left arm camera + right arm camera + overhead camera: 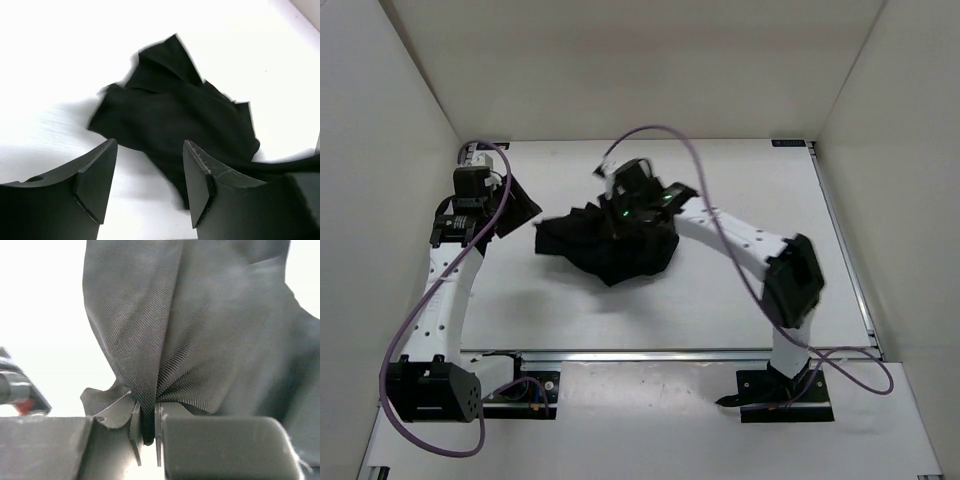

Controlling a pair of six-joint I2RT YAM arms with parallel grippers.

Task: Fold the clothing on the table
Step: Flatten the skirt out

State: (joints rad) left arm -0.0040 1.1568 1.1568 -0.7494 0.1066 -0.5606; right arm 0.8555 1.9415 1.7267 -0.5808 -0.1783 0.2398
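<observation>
Down at the near edge of the big flat white table (550, 310), two black bases (785, 395) are bolted side by side. Thin purple cables (395, 350) loop around them.

From the left base, the white left arm (445, 290) goes up along the left side of the table. It bends at the top, so its black left gripper (518, 207) points right, toward the middle. Its two fingers (95, 175) stand wide apart with nothing between them. They sit just beside the left edge of the clothing (610, 250), a soft black garment with thin pleats, and do not touch it.

From the right base, the white right arm (740, 240) bends at a black elbow. Then it reaches left and away to the middle of the table. Its black right gripper (630, 205) comes down on the far side of the clothing. Two small green lights (625, 212) glow on that wrist. Seen from the right wrist, its fingers (210, 440) are squeezed tight on a fold of the cloth. The pleats fan out from the pinch like a little fan.

The clothing hangs bunched from the right gripper, above the middle of the table. Its long way runs left to right, and one pointed corner sticks out toward the near edge.

Beyond the table, plain white walls (620, 70) stand at the back and sides.
</observation>
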